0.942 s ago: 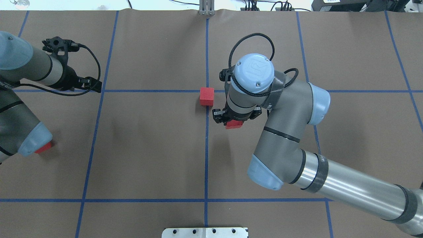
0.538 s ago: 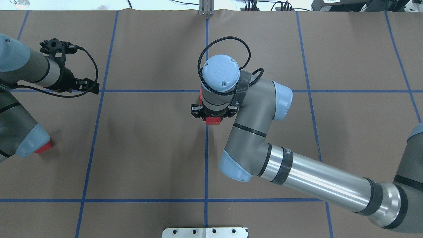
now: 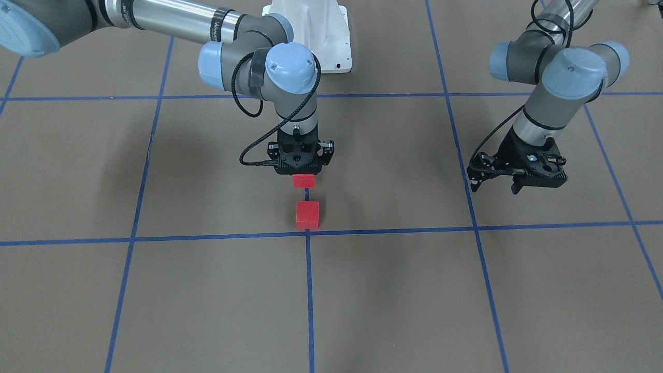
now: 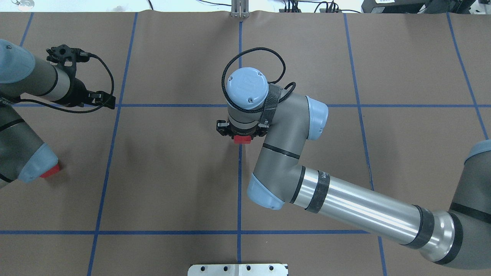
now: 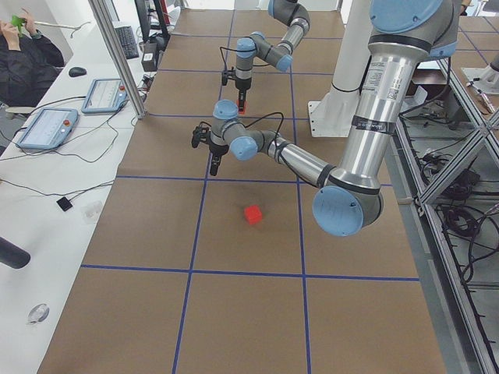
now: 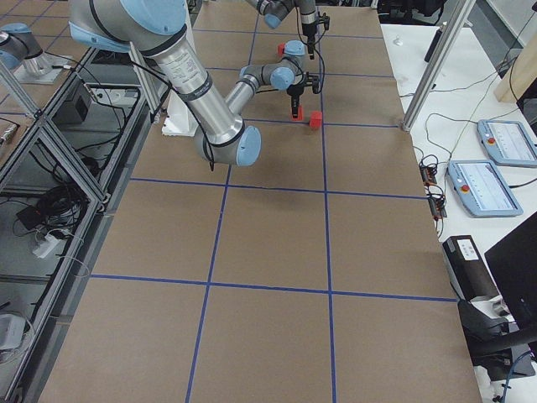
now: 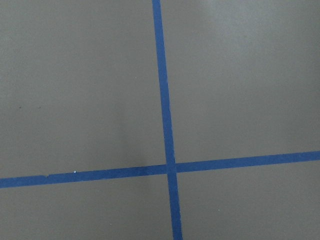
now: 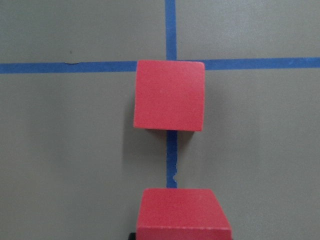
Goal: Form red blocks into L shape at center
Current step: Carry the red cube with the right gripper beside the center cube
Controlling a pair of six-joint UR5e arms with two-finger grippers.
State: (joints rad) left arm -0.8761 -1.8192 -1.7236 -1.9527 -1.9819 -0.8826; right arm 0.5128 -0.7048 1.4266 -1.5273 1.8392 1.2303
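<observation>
- Right fingers point(image 4: 231, 135) clamp a matte red cube, the held block point(image 3: 303, 180), over a blue tape line point(image 3: 309, 290).
- The second block point(image 3: 307, 214), equally plain, sits apart from it at the centre crossing on the smooth brown table point(image 3: 207, 290).
- Left fingers point(image 3: 515, 187) are spread and empty, well aside.
- The third block point(image 5: 253, 214) lies well apart, half hidden overhead by the left arm point(image 4: 32, 168).

The table point(image 4: 172, 172) is covered in brown paper. Blue tape lines point(image 4: 172, 232) on it make big squares. Beside it is a long white desk point(image 5: 47, 241) with two tablets point(image 5: 47, 127), a mouse point(image 5: 76, 72) and some wires. A silver metal pole point(image 5: 117, 56) stands at the desk's edge. The light is bright and even.
</observation>
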